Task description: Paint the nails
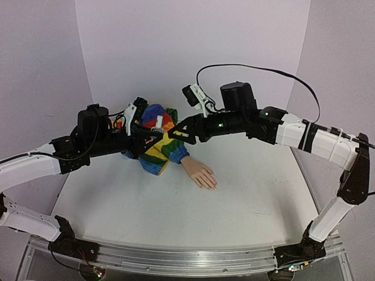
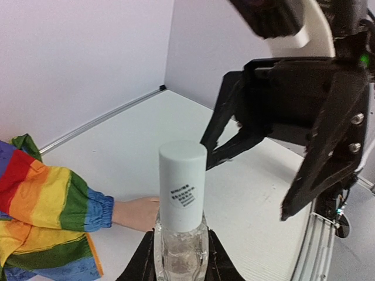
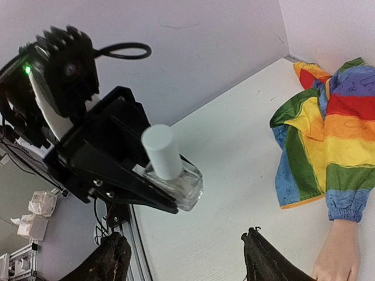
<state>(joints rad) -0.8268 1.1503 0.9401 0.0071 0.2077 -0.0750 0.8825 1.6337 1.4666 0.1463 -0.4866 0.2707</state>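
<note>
White bench carries a mannequin hand; left claw pinches a clear bottle by its glass, right claw hangs spread near its cap.

The left gripper reaches in from the left, its black jaws clamped on a small clear bottle with its white cap uppermost. At the bottom edge the right gripper has its two dark fingers spread apart, with nothing between them. A rainbow-striped sleeve lies on the white table at right, and a peach wrist emerges from its blue cuff.
</note>
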